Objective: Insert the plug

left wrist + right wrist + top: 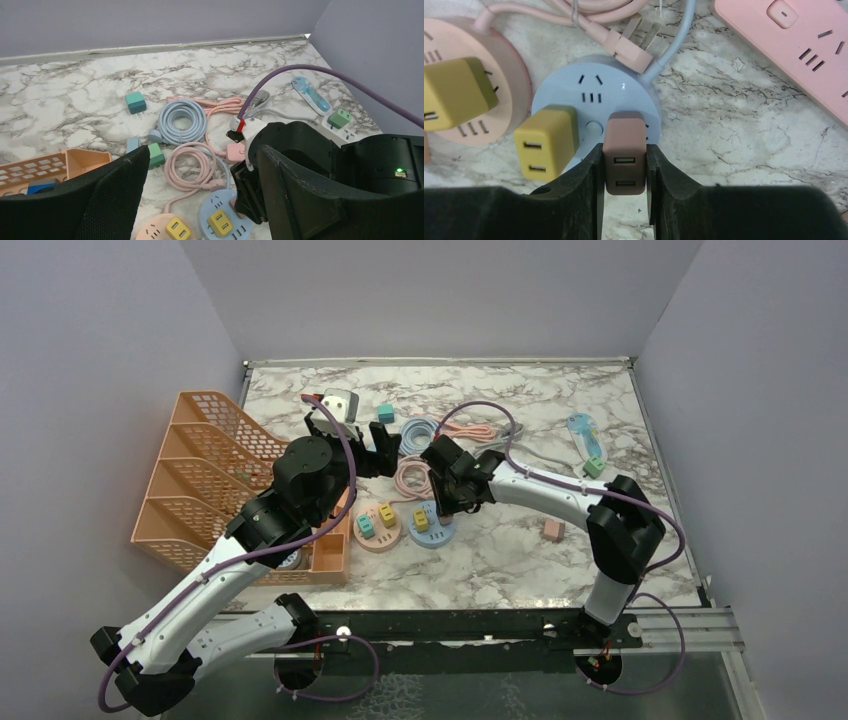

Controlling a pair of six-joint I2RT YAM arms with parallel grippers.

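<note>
My right gripper is shut on a brown plug with two USB slots facing the camera. The plug's far end stands on the face of the round blue power strip; its prongs are hidden. A yellow plug sits in the same strip to the left. In the top view the right gripper is over the blue strip. My left gripper is open and empty, raised behind the strips, and it shows in the top view.
A round pink strip with a yellow plug lies left of the blue one. A long pink strip lies to the right. Coiled cables lie behind. An orange file rack stands at the left, and a white strip at the back right.
</note>
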